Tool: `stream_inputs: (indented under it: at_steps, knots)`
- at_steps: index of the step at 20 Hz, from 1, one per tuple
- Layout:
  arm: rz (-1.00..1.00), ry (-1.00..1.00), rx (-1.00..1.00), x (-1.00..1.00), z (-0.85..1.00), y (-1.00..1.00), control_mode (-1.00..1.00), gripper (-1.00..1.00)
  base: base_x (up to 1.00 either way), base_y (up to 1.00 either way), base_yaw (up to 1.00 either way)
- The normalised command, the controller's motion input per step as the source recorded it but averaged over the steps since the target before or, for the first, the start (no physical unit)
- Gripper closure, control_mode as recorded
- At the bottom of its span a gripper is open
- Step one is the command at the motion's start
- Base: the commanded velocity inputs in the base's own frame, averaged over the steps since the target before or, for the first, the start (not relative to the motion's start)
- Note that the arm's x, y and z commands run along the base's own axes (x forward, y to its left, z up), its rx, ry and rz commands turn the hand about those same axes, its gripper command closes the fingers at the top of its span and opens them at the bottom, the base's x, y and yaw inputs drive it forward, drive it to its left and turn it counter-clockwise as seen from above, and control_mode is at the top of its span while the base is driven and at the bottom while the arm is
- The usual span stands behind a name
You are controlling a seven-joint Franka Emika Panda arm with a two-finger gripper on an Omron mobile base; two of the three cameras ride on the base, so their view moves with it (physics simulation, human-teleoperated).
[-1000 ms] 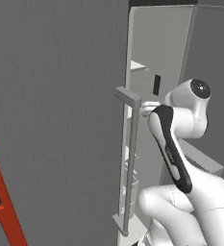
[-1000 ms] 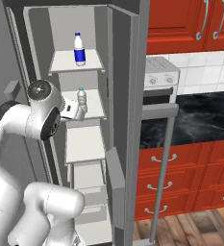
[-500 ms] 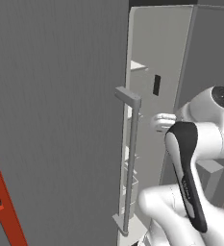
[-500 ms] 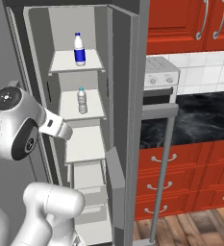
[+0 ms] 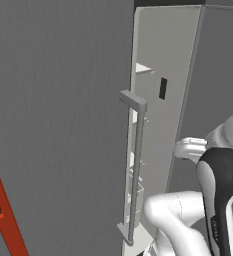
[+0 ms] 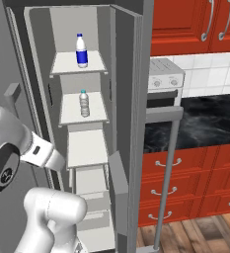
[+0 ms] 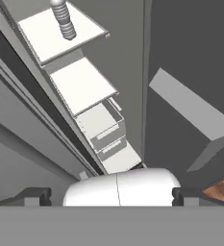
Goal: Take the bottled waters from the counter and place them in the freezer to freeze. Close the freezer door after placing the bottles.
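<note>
Inside the freezer (image 6: 124,59), the white bottle (image 6: 81,51) with blue label is standing mid-shelf on the top shelf (image 6: 62,64). Below, the clear teal-capped bottle (image 6: 84,103) is standing on the second shelf (image 6: 69,114). Outside, the tool (image 7: 111,194) is hanging spread wide, gripping nothing.

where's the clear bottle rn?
The clear bottle stands upright on the freezer's second shelf from the top in the right base view, one shelf below the white bottle.
</note>
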Motion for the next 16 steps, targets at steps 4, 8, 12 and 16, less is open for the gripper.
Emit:
stream_inputs:
  at_steps: [4,8,12,16]
  knots:
    - [-0.03,0.09,0.0,-0.58,-0.19,-0.11,-1.0,-1.0,0.0,0.0,0.0]
    - [0.0,0.08,-0.03,-0.06,-0.02,0.04,-1.0,-1.0,0.0,0.0,0.0]
    - [0.0,0.03,-0.02,0.0,-0.02,0.09,-1.0,-1.0,0.0,0.0,0.0]
    - [0.0,0.0,0.0,0.0,0.0,0.0,-1.0,-1.0,0.0,0.0,0.0]
